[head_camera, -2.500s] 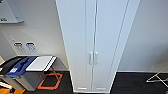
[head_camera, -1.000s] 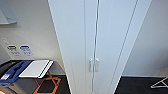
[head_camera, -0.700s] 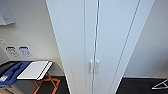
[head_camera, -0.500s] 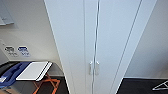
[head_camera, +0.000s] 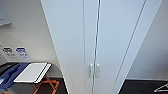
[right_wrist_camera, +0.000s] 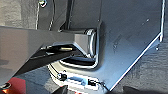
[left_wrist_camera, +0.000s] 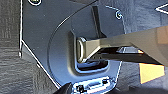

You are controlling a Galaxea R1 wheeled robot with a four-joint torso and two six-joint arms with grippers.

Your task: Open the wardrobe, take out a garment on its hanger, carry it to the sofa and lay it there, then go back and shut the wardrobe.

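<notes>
The wardrobe (head_camera: 105, 40) is a tall white cabinet that stands straight ahead in the head view, close up. Both of its doors are shut, with a thin seam running down the middle. A pair of small white handles (head_camera: 94, 70) sits at the seam, low in the picture. The wrist views look down past the robot's own dark plate and jointed bar onto dark carpet.
Left of the wardrobe stands a folding rack with orange legs (head_camera: 47, 85) that carries a white board (head_camera: 32, 72), with a blue thing (head_camera: 10, 75) on a grey bin beside it. Two labels (head_camera: 15, 52) are on the white wall behind it. Dark carpet (head_camera: 142, 87) lies at the lower right.
The whole head picture has shifted as the camera came closer: the wardrobe fills more of the view, and its handles sit a little lower. The doors stay shut.
</notes>
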